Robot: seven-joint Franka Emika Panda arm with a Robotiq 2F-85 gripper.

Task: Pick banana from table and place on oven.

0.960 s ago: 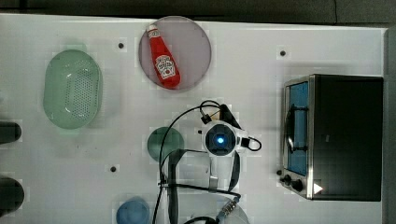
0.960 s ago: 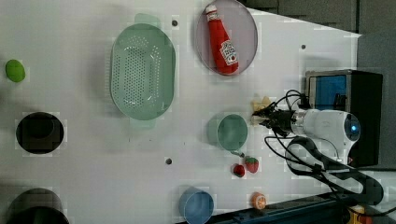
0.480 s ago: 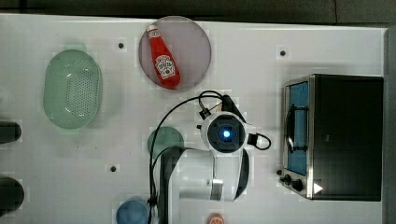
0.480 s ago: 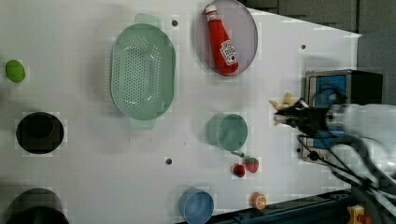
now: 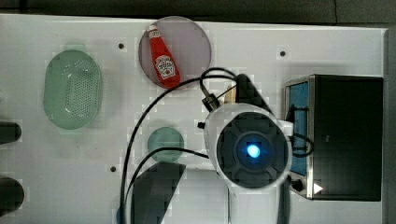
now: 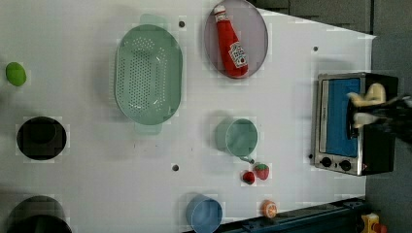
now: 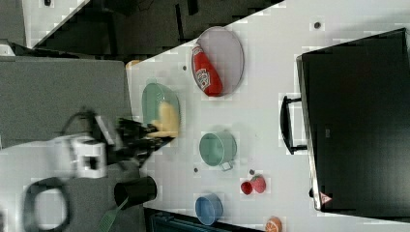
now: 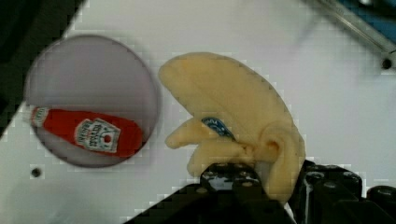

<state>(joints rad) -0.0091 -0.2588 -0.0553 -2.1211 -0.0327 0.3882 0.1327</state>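
- Fingers are clamped on the banana, held clear above the worktop.
- Pick looks done; carry underway.
- Left: set it on the oven; in the left view it hangs over the door.

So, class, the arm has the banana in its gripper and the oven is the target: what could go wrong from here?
1. The gripper pinches the banana at one end only; most of it sticks out, so it may slip or swing.
2. The oven has a bar handle in front; a low approach might clip it.
3. Released off-centre, the curved banana might roll off the oven's flat top.
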